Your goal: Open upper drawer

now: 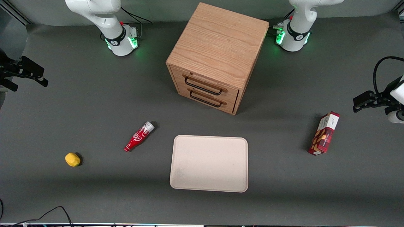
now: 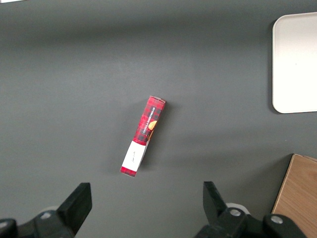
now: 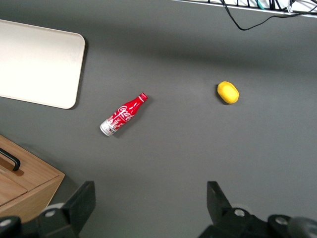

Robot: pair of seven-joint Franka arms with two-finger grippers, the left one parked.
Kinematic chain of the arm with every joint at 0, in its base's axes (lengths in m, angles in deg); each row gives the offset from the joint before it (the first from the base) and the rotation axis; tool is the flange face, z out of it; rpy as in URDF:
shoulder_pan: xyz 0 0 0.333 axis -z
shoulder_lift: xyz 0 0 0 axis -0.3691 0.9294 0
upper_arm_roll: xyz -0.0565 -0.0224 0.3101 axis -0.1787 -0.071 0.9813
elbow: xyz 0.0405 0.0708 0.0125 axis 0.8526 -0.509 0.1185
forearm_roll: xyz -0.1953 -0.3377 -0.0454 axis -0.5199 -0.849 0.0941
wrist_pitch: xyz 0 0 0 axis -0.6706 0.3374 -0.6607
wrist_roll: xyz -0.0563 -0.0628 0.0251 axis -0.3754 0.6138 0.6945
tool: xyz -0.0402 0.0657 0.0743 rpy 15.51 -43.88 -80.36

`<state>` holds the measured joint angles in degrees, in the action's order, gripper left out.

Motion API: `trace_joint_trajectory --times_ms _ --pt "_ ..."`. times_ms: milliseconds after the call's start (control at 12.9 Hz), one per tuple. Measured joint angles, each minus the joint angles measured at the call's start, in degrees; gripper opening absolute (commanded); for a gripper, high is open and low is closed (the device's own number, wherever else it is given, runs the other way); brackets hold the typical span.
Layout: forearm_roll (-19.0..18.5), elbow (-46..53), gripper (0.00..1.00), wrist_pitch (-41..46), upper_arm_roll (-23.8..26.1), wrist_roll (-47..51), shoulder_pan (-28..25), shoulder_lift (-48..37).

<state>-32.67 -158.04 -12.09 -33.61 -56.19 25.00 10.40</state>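
The cube-shaped oak cabinet (image 1: 217,47) stands at the middle of the table, farther from the front camera than the tray. Its upper drawer (image 1: 206,82) is shut, with a thin black wire handle (image 1: 203,87); the matching bottom drawer (image 1: 208,100) is shut just below it. My right gripper (image 1: 43,78) hangs high at the working arm's end of the table, well away from the cabinet, open and empty. In the right wrist view the gripper (image 3: 151,201) has its fingers (image 3: 81,201) wide apart over bare table, with a corner of the cabinet (image 3: 29,186) beside it.
A red soda bottle (image 1: 139,136) (image 3: 123,115) lies in front of the cabinet, beside the beige tray (image 1: 209,163) (image 3: 39,64). A yellow lemon (image 1: 72,159) (image 3: 228,92) lies toward the working arm's end. A red snack box (image 1: 325,133) (image 2: 143,135) lies toward the parked arm's end.
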Motion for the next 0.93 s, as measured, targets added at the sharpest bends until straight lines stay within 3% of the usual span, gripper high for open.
trace_joint_trajectory --times_ms 389,700,933 --pt "2.19 0.56 1.0 0.65 0.93 -1.82 0.0 0.04" --pt "3.23 0.3 1.0 2.96 7.57 -11.09 -0.29 0.57" --pt "6.34 -1.6 1.0 3.65 14.12 -14.8 -0.64 1.53"
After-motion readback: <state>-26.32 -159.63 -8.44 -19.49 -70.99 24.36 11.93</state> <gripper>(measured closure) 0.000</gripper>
